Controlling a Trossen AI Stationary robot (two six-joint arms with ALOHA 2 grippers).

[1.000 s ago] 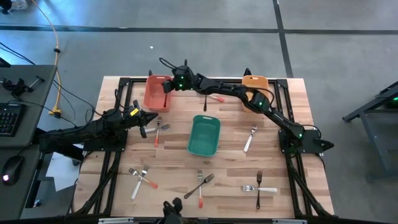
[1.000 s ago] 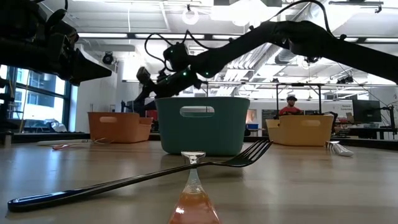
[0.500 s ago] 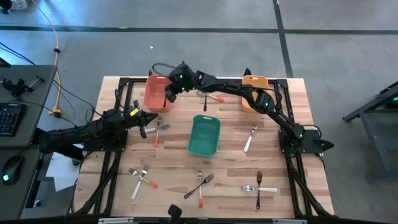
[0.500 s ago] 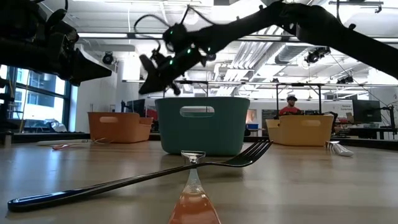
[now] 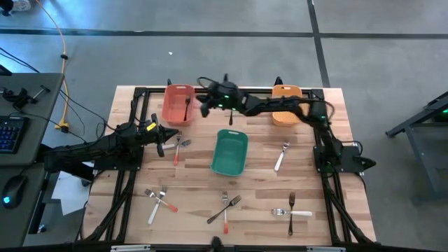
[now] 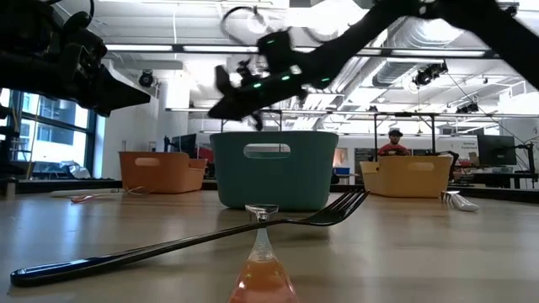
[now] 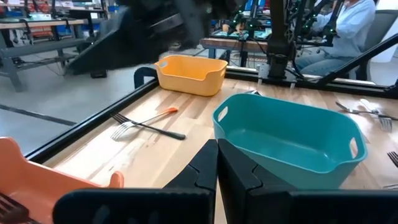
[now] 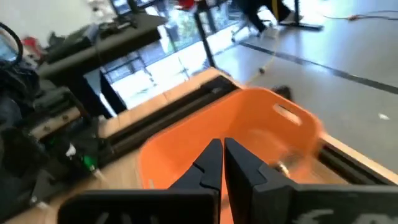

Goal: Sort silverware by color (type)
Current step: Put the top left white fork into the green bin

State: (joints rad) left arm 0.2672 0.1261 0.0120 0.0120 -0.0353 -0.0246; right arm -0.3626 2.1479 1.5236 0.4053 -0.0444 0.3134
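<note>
With a dark fork (image 5: 187, 106) lying in the salmon bin (image 5: 170, 112), the right gripper (image 5: 207, 105), fingers closed and empty, should be raised clear before another piece is sought.

Floor: I see grey concrete (image 5: 210, 56) crossed by dark lines.
Desk: at my left, with a keyboard (image 5: 10, 133) and a mouse (image 5: 14, 187).
Ceiling: strip lights (image 6: 160, 48) and ducts (image 6: 421, 38).
Window: far left (image 6: 34, 139).
Person: seated behind, red top (image 6: 392, 145).
</note>
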